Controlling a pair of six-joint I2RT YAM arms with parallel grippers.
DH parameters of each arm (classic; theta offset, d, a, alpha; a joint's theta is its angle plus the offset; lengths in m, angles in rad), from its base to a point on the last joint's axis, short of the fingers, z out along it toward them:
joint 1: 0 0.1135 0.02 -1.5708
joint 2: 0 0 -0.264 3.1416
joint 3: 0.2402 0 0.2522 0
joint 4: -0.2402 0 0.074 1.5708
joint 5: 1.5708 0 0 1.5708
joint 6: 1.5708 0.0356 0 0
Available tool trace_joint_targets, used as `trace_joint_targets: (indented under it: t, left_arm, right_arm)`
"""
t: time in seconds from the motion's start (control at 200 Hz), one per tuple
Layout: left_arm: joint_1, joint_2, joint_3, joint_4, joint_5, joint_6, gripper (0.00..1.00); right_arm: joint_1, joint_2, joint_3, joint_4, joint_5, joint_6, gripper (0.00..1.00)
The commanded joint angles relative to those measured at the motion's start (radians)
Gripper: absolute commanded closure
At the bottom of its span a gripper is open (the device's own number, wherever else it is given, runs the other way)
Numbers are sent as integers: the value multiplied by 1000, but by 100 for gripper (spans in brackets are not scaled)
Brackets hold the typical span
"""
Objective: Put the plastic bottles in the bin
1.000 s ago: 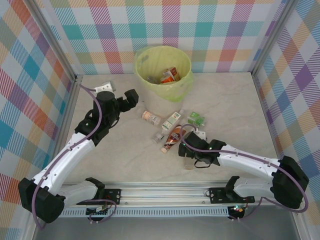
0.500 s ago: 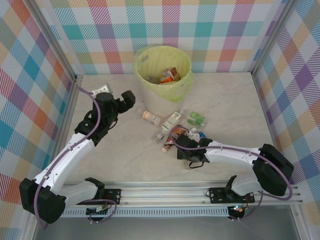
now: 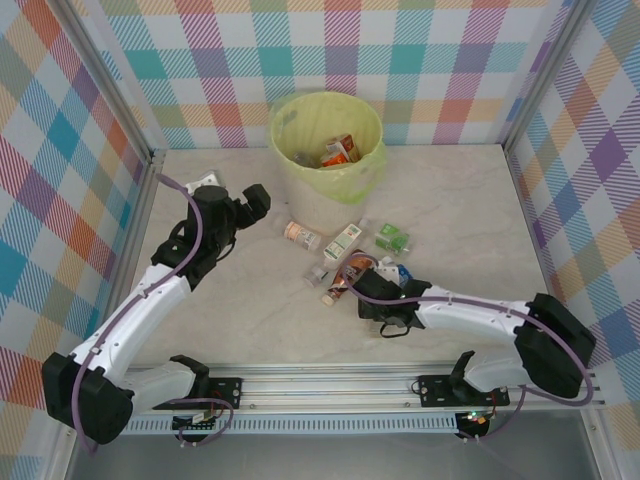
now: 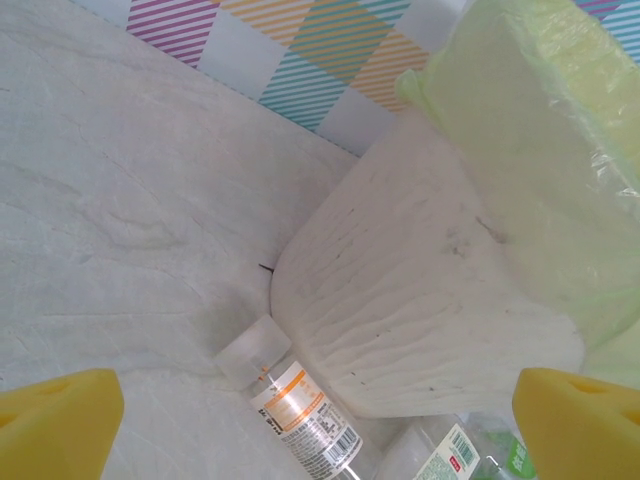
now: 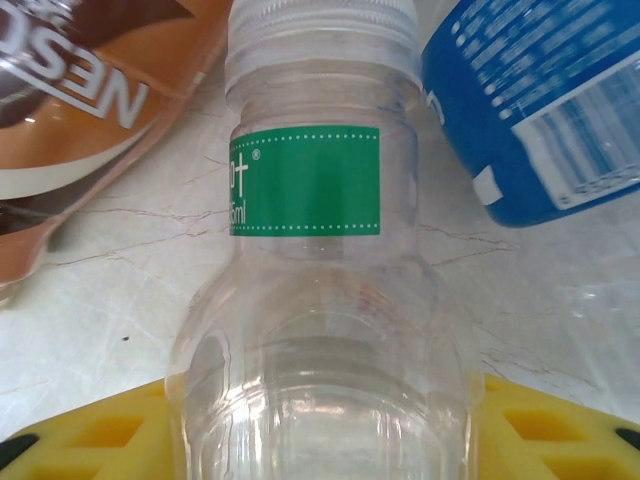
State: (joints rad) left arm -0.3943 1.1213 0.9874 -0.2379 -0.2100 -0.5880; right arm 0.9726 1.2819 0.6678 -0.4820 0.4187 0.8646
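- The right hand (image 5: 325,440) seems clenched on a clear green-label bottle (image 5: 310,180), with a yellow pad against each side.
- A brown-label bottle (image 5: 90,90) and a blue-label bottle (image 5: 540,110) lie on the tabletop (image 3: 250,320) beside its cap.
- The left hand (image 3: 258,200) is released wide and faces the bin (image 3: 320,185), with an orange-label bottle (image 3: 300,234) near it.
- The bin holds several bottles (image 3: 340,152).

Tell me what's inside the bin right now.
Inside the bin, red- and orange-labelled bottles and a clear bottle show against the yellow-green bag. Anything beneath them, and the bin's near inner wall, is hidden.
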Motion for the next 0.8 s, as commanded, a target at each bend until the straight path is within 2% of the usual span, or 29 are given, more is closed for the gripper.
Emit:
trace_joint_targets:
  t: [0.0, 0.205, 0.38, 0.605, 0.795]
  left_arm:
    - [18, 0, -12, -14, 5, -13, 0]
    - [28, -4, -31, -10, 2, -14, 0]
    - [35, -8, -43, -6, 17, -13, 0]
    - [37, -20, -65, 11, 32, -11, 0]
    - [38, -40, -80, 11, 35, 23, 0]
  right_arm:
    - [9, -96, -36, 56, 23, -61, 48]
    - [9, -249, -57, 134, 41, -186, 52]
    - [8, -311, -25, 174, 69, -257, 55]
    - [5, -308, 47, 332, 111, -342, 56]
    - [-8, -241, 183, 497, 111, -438, 57]
